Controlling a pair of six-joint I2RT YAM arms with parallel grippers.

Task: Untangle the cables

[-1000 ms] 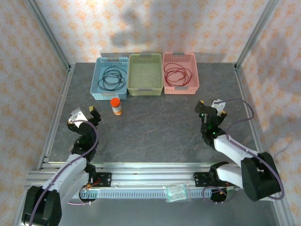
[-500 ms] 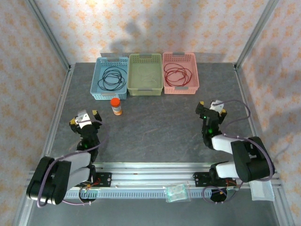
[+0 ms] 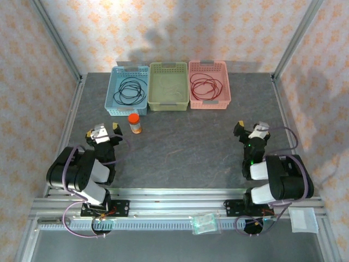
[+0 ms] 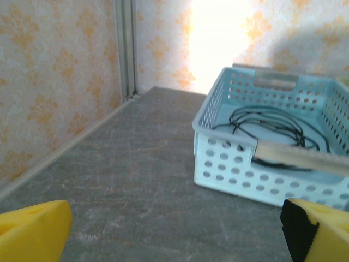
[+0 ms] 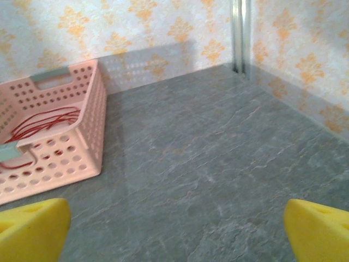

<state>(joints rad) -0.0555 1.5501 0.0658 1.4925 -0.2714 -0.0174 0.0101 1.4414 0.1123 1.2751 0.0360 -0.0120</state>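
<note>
Nearest the bases, both arms are folded low. The left gripper (image 3: pixel 102 130) has its fingers spread wide with nothing between them. On the left wrist camera its soft yellow pads (image 4: pixel 32 228) sit in the two bottom corners, with bare table (image 4: pixel 125 180) between them. The right gripper (image 3: pixel 252 131) is spread just as wide and is empty, and grey, stone-veined tabletop shows between its fingers.

Just ahead and to the right of the left fingers stands a small orange jar (image 3: pixel 134 124), seen from above.

Farther ahead, the top camera takes in three plastic baskets touching in a row. The black cables (image 3: pixel 130 90) lie in overlapping loops in the blue basket (image 3: pixel 129 69), ahead and right of the left fingers. The dark red cables (image 3: pixel 206 85) are coiled in the pink basket (image 3: pixel 209 103), ahead and left of the right fingers. A green basket (image 3: pixel 169 105) sits between the two.

The wrist cameras add texture. They show rows of round holes in the blue and pink walls, a grey handle strip on each rim, and thin wires resting on the basket floors.

Beyond the baskets is wallpaper (image 3: pixel 218 33) with an orange floral print.
</note>
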